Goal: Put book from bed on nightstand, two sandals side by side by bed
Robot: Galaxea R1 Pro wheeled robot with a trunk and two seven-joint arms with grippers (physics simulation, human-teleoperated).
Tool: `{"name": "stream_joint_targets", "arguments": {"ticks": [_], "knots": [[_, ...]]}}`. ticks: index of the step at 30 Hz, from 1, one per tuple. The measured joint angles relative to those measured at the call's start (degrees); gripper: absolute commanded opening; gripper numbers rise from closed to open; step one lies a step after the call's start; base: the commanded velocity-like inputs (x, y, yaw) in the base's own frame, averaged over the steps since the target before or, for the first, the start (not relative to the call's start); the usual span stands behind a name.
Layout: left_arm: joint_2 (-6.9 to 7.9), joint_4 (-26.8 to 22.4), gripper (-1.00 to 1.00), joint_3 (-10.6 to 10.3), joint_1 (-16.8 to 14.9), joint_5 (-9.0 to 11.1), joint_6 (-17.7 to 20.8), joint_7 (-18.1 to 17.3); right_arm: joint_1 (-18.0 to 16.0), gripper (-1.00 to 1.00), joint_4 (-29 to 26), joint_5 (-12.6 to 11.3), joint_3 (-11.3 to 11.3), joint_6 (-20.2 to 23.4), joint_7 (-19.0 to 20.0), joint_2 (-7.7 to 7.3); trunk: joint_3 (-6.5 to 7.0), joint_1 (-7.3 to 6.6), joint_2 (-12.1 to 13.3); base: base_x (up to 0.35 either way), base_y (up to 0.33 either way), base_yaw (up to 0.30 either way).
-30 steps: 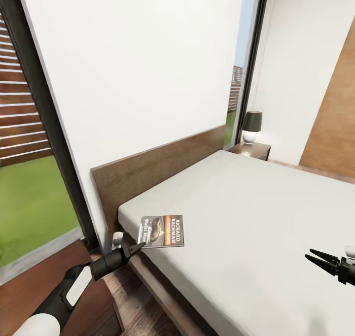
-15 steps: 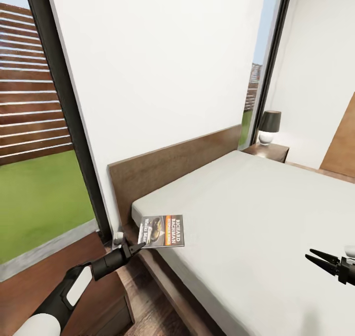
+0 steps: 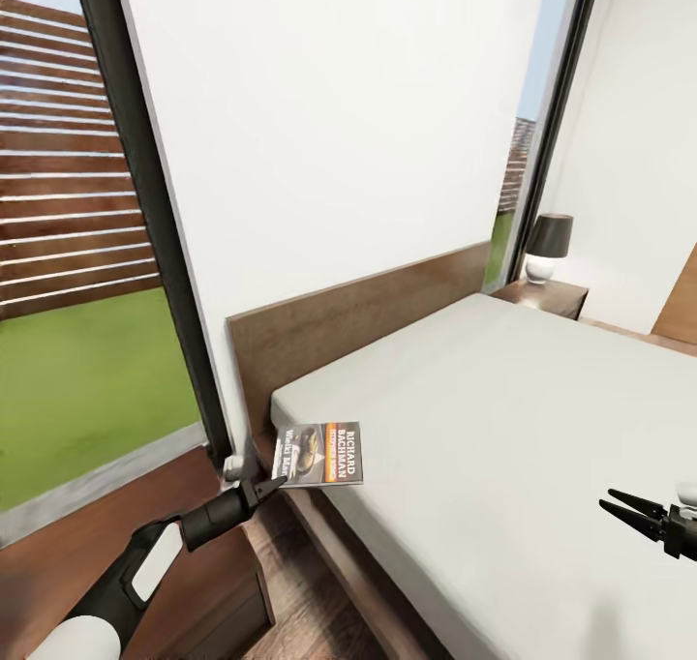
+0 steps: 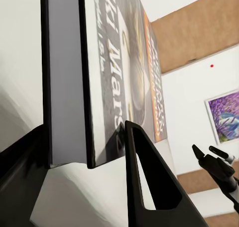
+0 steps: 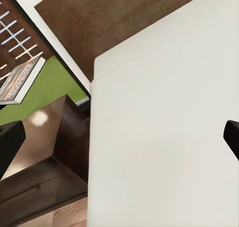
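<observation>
My left gripper [image 3: 268, 487] is shut on the book [image 3: 319, 454], a thick hardcover with an orange band and white lettering. I hold it tilted above the near corner of the bed's grey mattress [image 3: 503, 418], where it partly overhangs the edge. The left wrist view shows the book [image 4: 114, 72] clamped edge-on between the fingers [image 4: 149, 187]. Out over the mattress, my right gripper [image 3: 620, 507] stands open with nothing in it. One nightstand [image 3: 116, 544] sits below my left arm, and another nightstand [image 3: 547, 297] is at the bed's far side. The sandals are out of view.
The dark wood headboard [image 3: 358, 316] runs along a white wall between tall dark-framed windows [image 3: 87, 254]. A lamp [image 3: 547, 244] stands on the far nightstand. A small white part of my left gripper shows by the near nightstand's back corner. Wood floor [image 3: 319, 631] shows between bed and nightstand.
The whole view has swung left, so bed, wall and windows slid right in the picture. Both grippers and the held book keep their places in the picture. The book now overhangs the mattress edge more.
</observation>
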Motion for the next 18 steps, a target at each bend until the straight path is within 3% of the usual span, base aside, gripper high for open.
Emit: {"name": "stream_joint_targets", "arguments": {"ticks": [9,18], "knots": [[0.00,0.0,-1.00,0.0,0.0,0.0,0.0,0.0,0.0,1.00,0.0,-0.1,0.0,0.0,0.1,0.00,-0.20,0.00,0.0,0.000,0.000,0.031],[0.00,0.0,-1.00,0.0,0.0,0.0,0.0,0.0,0.0,1.00,0.0,-0.1,0.0,0.0,0.1,0.01,-0.40,0.00,0.0,0.000,0.000,0.211]]}}
